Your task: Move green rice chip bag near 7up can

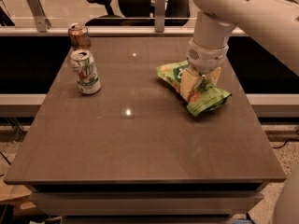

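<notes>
A dark brown table [140, 162] fills the view, with an office chair [105, 1] behind a rail at its far edge. On the table's right half lies the green rice chip bag [208, 100], crumpled and stretched at a slant. The gripper [198, 88] comes straight down on the bag's middle from the white arm [243, 13], its two tan fingers [188, 84] pinching the pouch between them. The 7up can [86, 72] stands upright well apart at the far left, just in front of a copper-brown can [79, 35].
</notes>
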Controlling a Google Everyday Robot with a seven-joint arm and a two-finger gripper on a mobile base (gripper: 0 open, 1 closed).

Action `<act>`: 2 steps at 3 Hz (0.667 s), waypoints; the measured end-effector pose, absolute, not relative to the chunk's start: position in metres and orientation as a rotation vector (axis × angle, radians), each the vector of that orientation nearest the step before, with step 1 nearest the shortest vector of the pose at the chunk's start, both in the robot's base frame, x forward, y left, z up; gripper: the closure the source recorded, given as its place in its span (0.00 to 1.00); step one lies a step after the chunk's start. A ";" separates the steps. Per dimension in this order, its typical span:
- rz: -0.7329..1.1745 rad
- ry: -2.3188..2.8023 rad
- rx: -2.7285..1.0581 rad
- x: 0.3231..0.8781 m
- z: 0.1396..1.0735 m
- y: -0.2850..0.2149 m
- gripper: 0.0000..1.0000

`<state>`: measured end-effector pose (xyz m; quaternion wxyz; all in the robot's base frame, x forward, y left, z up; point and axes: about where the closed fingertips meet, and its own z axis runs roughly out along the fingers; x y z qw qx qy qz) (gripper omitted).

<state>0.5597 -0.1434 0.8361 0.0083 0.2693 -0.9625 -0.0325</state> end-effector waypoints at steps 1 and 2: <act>-0.110 -3.035 0.858 0.559 0.846 -0.142 1.00; -0.088 -3.057 0.892 0.559 0.864 -0.137 1.00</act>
